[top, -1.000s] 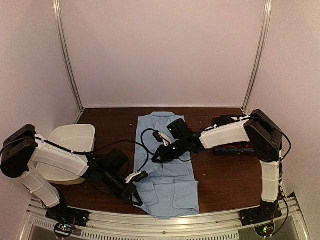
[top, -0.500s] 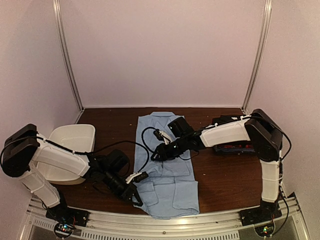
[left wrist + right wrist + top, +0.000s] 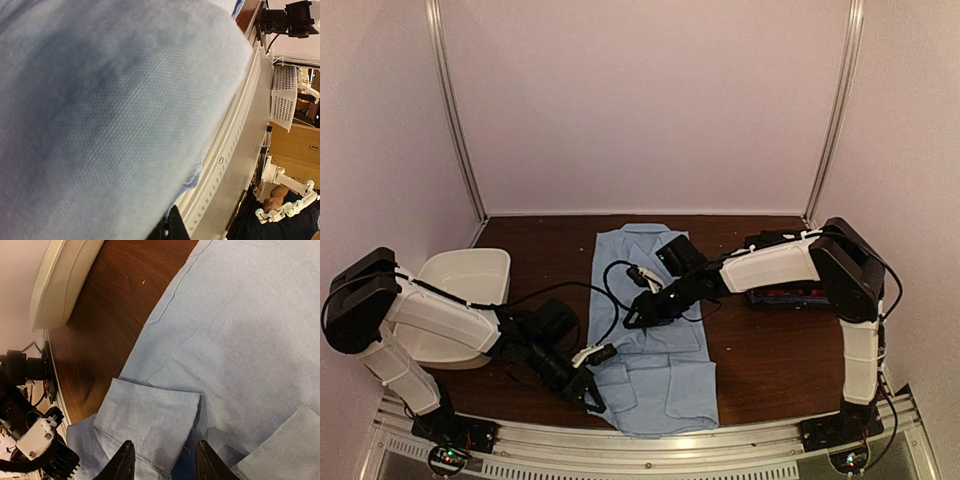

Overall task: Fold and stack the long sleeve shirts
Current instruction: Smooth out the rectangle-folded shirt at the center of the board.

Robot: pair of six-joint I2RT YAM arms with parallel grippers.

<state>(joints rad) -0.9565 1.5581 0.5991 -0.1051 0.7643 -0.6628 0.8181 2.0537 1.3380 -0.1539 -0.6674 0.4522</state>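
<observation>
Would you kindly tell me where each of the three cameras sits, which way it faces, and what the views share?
Top external: fixed above and behind the bases, looking down at the table; both the left arm and right arm show.
Left wrist: on the left arm, pressed close against the light blue shirt, facing the table's near rail; only its jaws' dark tips show.
Right wrist: on the right arm, looking down at the shirt's folded cuff and white tub; its jaws show, apart.
Shared: all three see the shirt.

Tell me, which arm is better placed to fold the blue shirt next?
Probably left. The left gripper is shut on the shirt at its near hem, ready to lift it over. The right gripper hangs open above the middle, holding nothing.
</observation>
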